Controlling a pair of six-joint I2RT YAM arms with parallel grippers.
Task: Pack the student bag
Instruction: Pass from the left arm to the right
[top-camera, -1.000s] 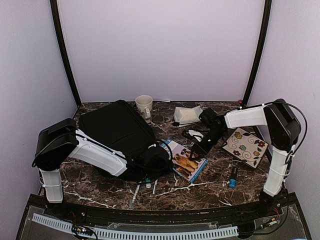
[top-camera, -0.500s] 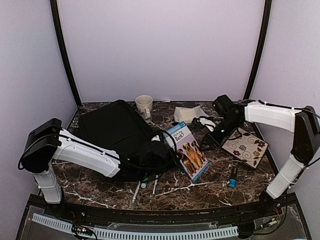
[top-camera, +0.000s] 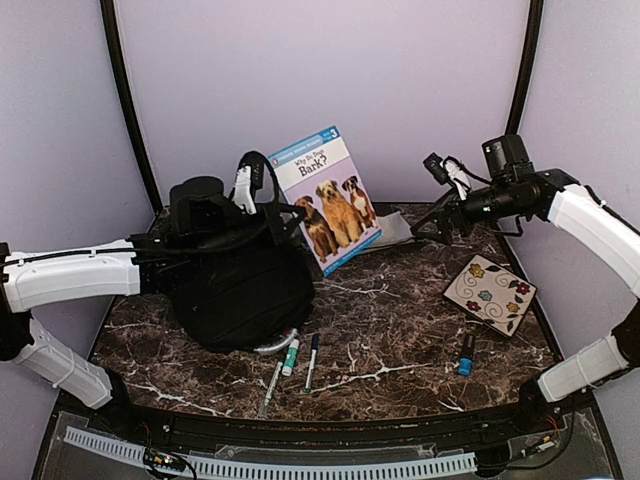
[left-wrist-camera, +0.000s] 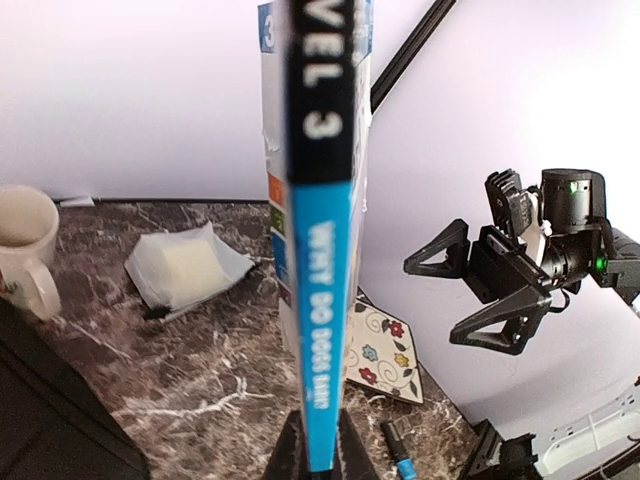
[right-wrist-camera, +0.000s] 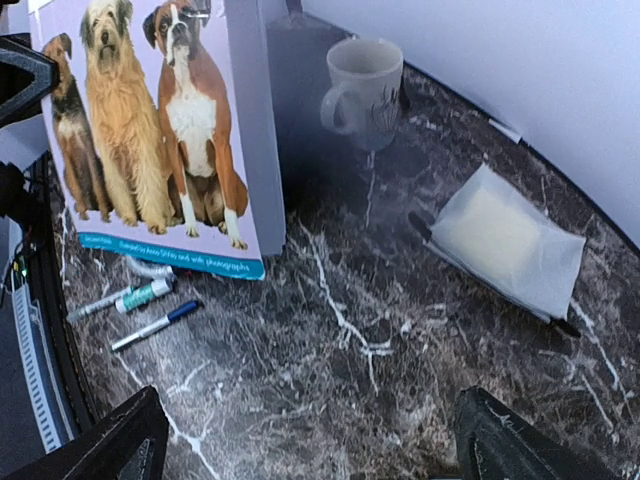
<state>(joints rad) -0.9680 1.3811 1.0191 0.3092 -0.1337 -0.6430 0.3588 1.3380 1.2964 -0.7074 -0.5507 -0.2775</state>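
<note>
The student bag (top-camera: 240, 290) is a big black fabric heap at the left of the table, under my left arm; a corner of it shows in the left wrist view (left-wrist-camera: 50, 410). My left gripper (top-camera: 280, 208) is shut on a blue children's book (top-camera: 325, 198) with dogs on its cover and holds it upright, high above the table. The left wrist view (left-wrist-camera: 320, 455) shows the book's spine (left-wrist-camera: 320, 250) between the fingers. My right gripper (top-camera: 432, 222) is open and empty, raised at the right of the book; in its own view (right-wrist-camera: 310, 455) the book's cover (right-wrist-camera: 150, 130) stands at the top left.
A mug (right-wrist-camera: 365, 80) and a grey-white pouch (right-wrist-camera: 505, 240) sit at the back. A flowered tile (top-camera: 490, 292) lies at the right, with a blue marker (top-camera: 466, 352) near it. Three pens (top-camera: 295, 358) lie in front of the bag.
My left arm has lifted the book from the table, up and back to stand high. My right gripper has risen and drawn away to the right. The bag lies as before.
</note>
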